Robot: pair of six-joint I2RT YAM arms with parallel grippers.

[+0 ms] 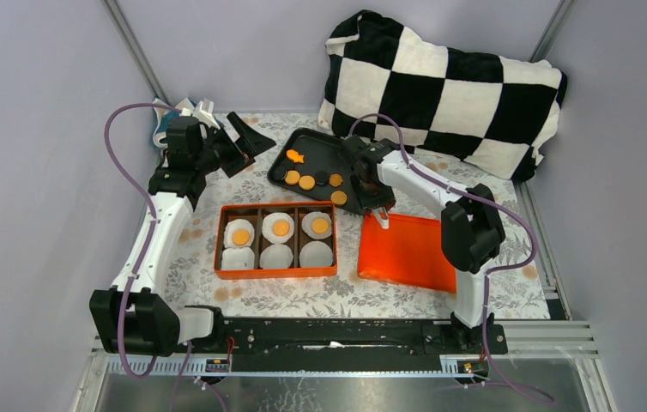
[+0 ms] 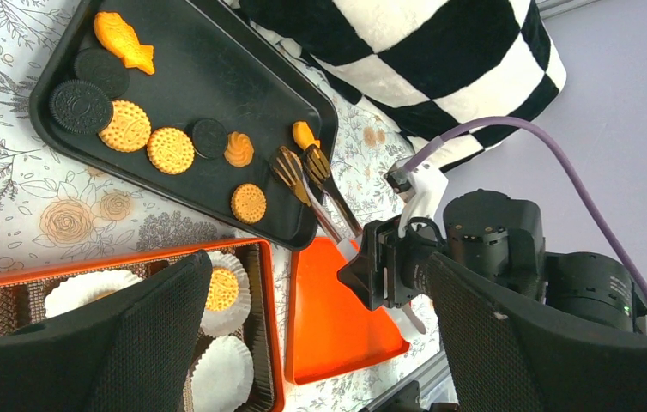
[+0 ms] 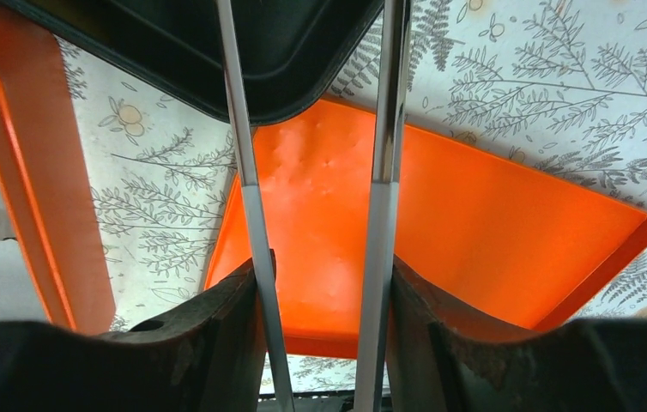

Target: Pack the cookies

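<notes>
Several orange cookies (image 1: pixel 306 182) (image 2: pixel 170 150) lie on a black tray (image 1: pixel 320 146) (image 2: pixel 217 69), along with a fish-shaped one (image 2: pixel 123 40) and dark sandwich biscuits (image 2: pixel 80 105). In the orange divided box (image 1: pixel 275 273), three paper cups each hold a cookie (image 1: pixel 281 227) (image 2: pixel 221 289). My right gripper (image 1: pixel 370 202) (image 3: pixel 324 283) is shut on metal tongs (image 2: pixel 320 176) (image 3: pixel 247 172). The tongs' tips hang over the tray's near corner with nothing between them. My left gripper (image 1: pixel 247 148) (image 2: pixel 320 343) stands open at the back left, holding nothing.
An orange lid (image 1: pixel 406 251) (image 3: pixel 474 215) lies right of the box, under the right gripper. A black-and-white checked pillow (image 1: pixel 440 86) fills the back right. Three unfilled white cups (image 1: pixel 275 256) sit in the box's near row. A floral cloth (image 1: pixel 337 296) covers the table.
</notes>
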